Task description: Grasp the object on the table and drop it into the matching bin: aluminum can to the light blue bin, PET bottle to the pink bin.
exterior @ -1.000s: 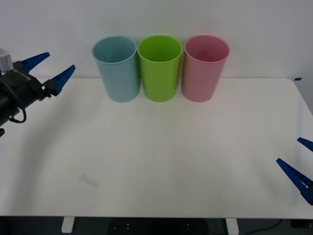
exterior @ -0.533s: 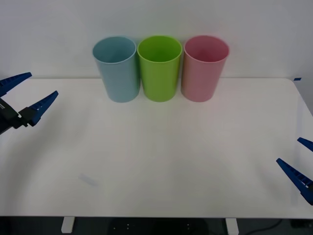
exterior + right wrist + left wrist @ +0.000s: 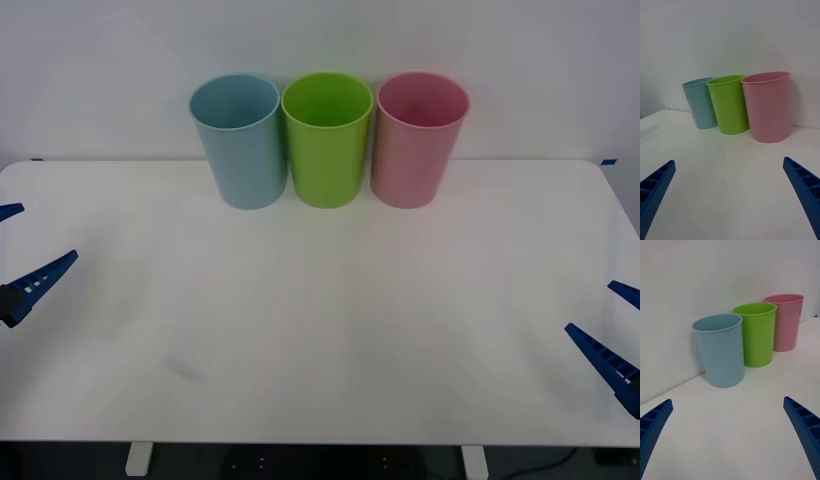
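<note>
Both end effectors, left point(image 3: 18, 258) and right point(image 3: 612, 335), hovered with fingers apart and empty at the worktop point(image 3: 330, 320) edges, bins far ahead; no can lay visible, so the task seemed finished

No readable text anywhere.
Light blue bin point(image 3: 238, 140), lime green bin point(image 3: 326, 137) and pink bin point(image 3: 418, 137): plain walls, no labels, brands or numbers; table point(image 3: 320, 330) and wall behind carry no print or signs either.
</note>
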You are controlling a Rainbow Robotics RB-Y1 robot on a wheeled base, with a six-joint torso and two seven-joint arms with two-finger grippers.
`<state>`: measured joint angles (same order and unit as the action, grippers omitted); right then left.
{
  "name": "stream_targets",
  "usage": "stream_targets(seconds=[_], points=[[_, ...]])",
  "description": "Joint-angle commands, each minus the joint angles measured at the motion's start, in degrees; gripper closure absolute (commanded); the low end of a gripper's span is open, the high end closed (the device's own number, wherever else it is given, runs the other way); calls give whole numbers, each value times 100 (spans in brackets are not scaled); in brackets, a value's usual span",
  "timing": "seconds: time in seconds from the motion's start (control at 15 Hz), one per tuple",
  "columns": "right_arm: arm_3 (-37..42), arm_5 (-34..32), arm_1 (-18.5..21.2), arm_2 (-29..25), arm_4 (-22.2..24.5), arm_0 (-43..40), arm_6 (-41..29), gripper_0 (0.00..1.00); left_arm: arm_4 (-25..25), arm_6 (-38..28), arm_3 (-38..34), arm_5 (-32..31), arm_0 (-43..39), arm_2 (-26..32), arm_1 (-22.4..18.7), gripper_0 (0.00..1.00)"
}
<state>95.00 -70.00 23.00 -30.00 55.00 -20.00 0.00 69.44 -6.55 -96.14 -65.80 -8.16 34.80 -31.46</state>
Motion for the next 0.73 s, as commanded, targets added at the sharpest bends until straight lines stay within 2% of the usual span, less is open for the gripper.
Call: stream_targets(seconds=[0.07,0.73], points=[[0,0,0,0,0,0,0,0,-36,102,-1,-73,-282,141,0,0],[0,0,0,0,0,0,0,0,-326,128,-1,-47,-669,185,8,0]])
